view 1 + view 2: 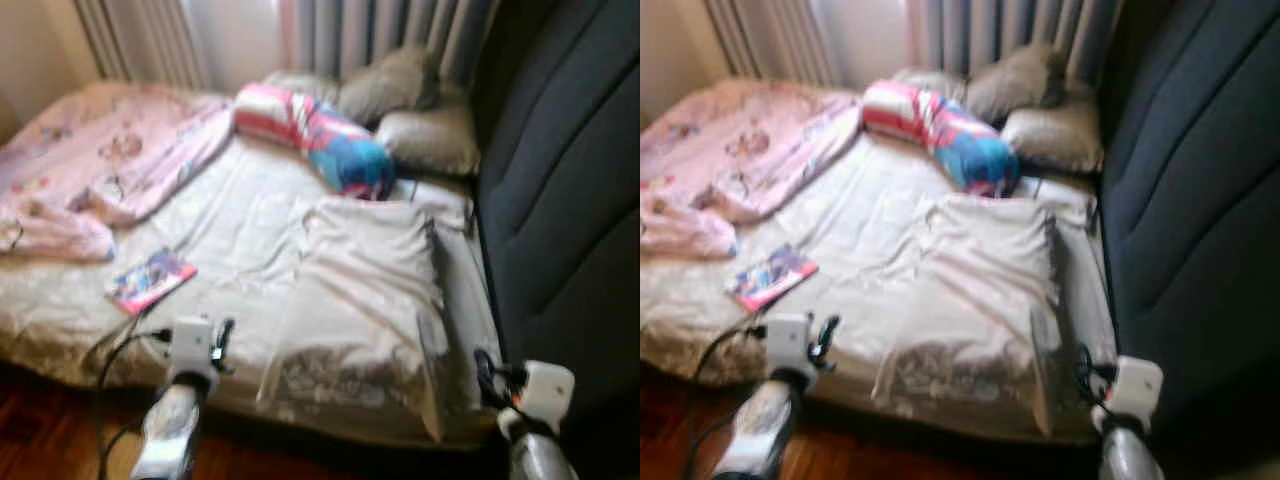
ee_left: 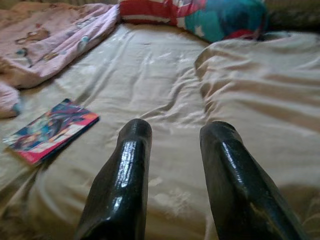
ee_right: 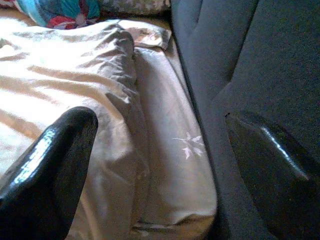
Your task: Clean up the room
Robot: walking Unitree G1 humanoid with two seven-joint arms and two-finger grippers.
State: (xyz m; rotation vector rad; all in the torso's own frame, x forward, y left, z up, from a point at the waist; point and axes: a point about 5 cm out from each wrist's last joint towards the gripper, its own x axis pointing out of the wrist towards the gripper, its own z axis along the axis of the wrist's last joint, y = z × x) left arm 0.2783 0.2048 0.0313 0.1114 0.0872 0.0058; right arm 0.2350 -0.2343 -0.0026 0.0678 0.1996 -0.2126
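Bed (image 1: 250,230) unmade: pink blanket (image 1: 110,160) at 10 o'clock, book (image 1: 150,280) near front edge. Left tool (image 2: 172,165) released, hovering just short of book; right tool (image 3: 160,165) released, moving. Approach step; next likely reach for book.

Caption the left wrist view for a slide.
Left gripper open above the beige sheet, a colourful book lying flat beside it, a pink blanket beyond.

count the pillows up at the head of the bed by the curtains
3 plain ones: one grey pillow against the curtains, a second in front of it near the dark headboard, a third partly behind the striped bolster. More may be hidden.
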